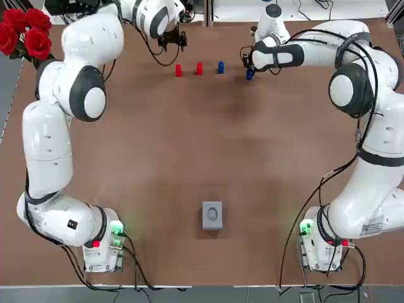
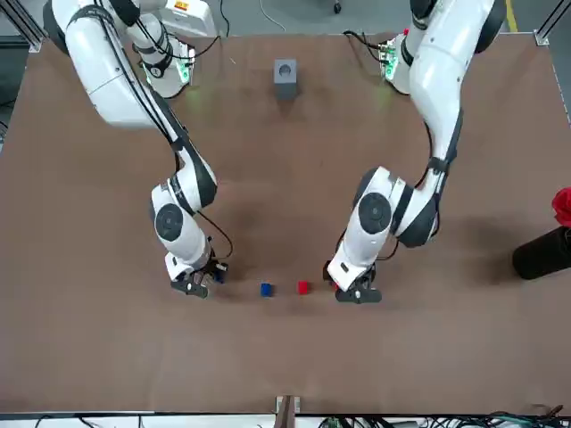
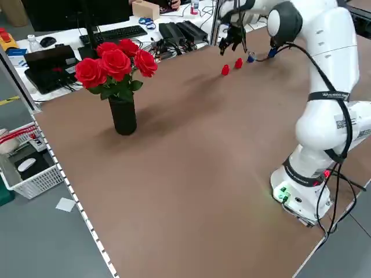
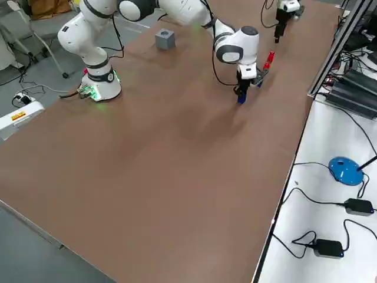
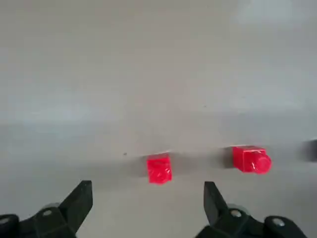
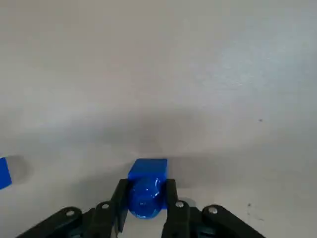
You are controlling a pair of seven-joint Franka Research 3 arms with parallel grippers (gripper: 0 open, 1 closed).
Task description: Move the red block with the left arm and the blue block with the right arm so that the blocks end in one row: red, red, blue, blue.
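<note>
On the brown table (image 1: 208, 158), upper centre of the overhead frame, two red blocks (image 1: 178, 71) and one blue block (image 1: 220, 67) line up. The right gripper (image 6: 145, 196) pinches the second blue block (image 6: 147, 173) slightly off that line; it is best set down level, beside its twin. The left gripper (image 5: 147, 191) hangs with fingers spread.

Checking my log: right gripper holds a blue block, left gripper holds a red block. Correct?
No: the left gripper is open and empty, both red blocks lying free, per the left wrist view. The right gripper does hold a blue block.
</note>
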